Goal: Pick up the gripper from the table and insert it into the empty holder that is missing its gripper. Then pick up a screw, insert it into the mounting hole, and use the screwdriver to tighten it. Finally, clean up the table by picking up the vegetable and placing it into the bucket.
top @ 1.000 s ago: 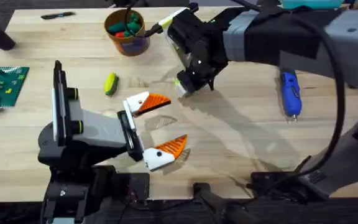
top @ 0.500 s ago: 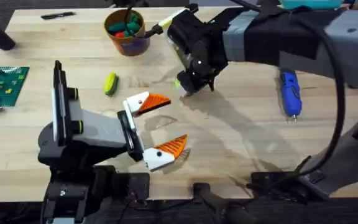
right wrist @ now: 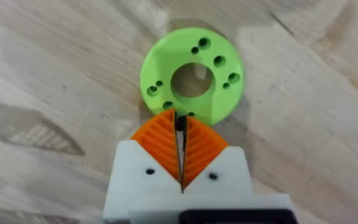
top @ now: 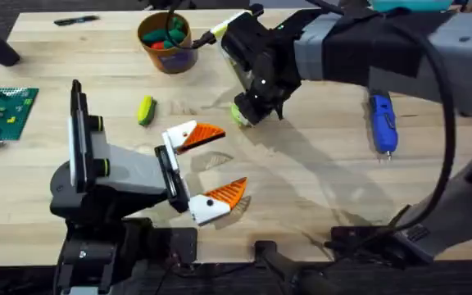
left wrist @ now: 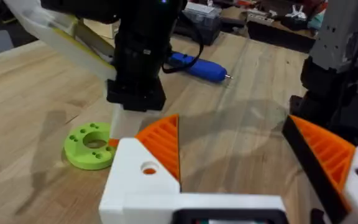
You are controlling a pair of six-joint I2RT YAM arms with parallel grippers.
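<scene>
While closed, right gripper (right wrist: 180,134) overhangs green disc (right wrist: 191,78).

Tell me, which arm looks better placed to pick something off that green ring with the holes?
The right one, probably. The right gripper hangs just over the green ring, its fingers shut at the ring's rim. The left gripper stands open, apart from the ring, nearer the table's front edge.
</scene>
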